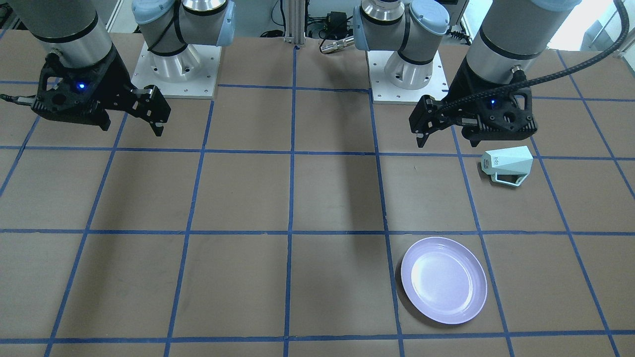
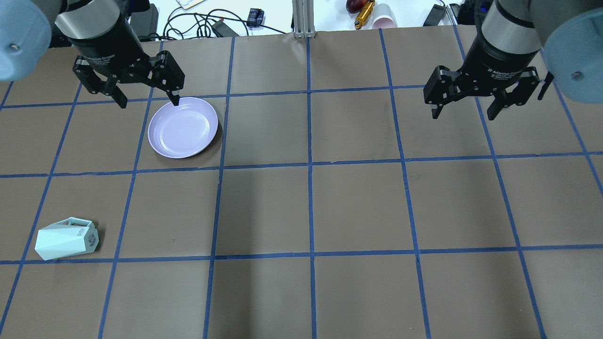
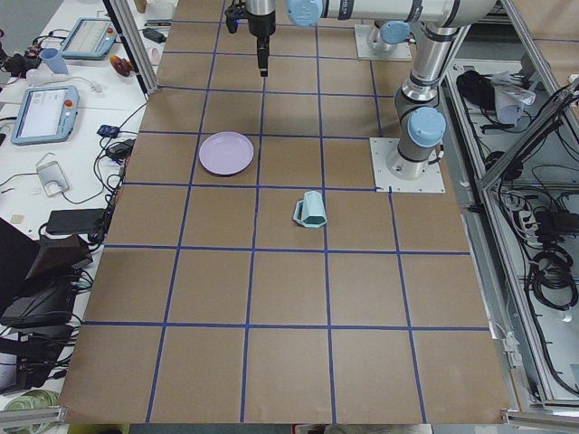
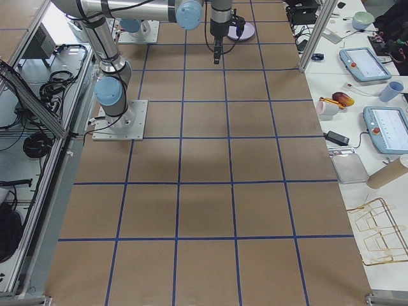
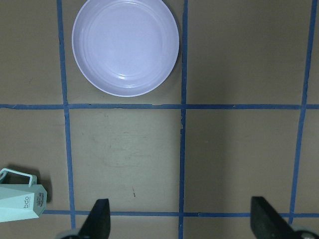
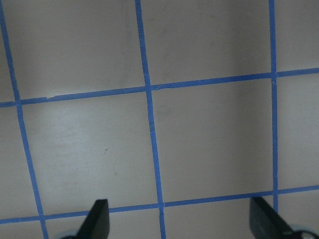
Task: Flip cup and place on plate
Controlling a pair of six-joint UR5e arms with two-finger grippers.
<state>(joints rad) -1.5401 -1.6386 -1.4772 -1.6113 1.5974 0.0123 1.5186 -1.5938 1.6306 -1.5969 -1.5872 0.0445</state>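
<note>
Left tool (image 2: 150, 101): jaws spread wide, nothing between them, raised above the worktop (image 2: 358, 202) and touching nothing. Right tool (image 2: 463, 116): likewise wide open and empty, raised over bare worktop. The cup (image 2: 66, 238) lies on its side on the robot's left part of the worktop, its printed base end pointing toward the table's centre, well apart from both tools. The plate (image 2: 183, 127) sits flat and empty, well apart from the cup.

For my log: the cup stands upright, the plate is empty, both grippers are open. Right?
No: the cup lies on its side, as the overhead view shows. The plate is empty; the left gripper and right gripper are open.
</note>
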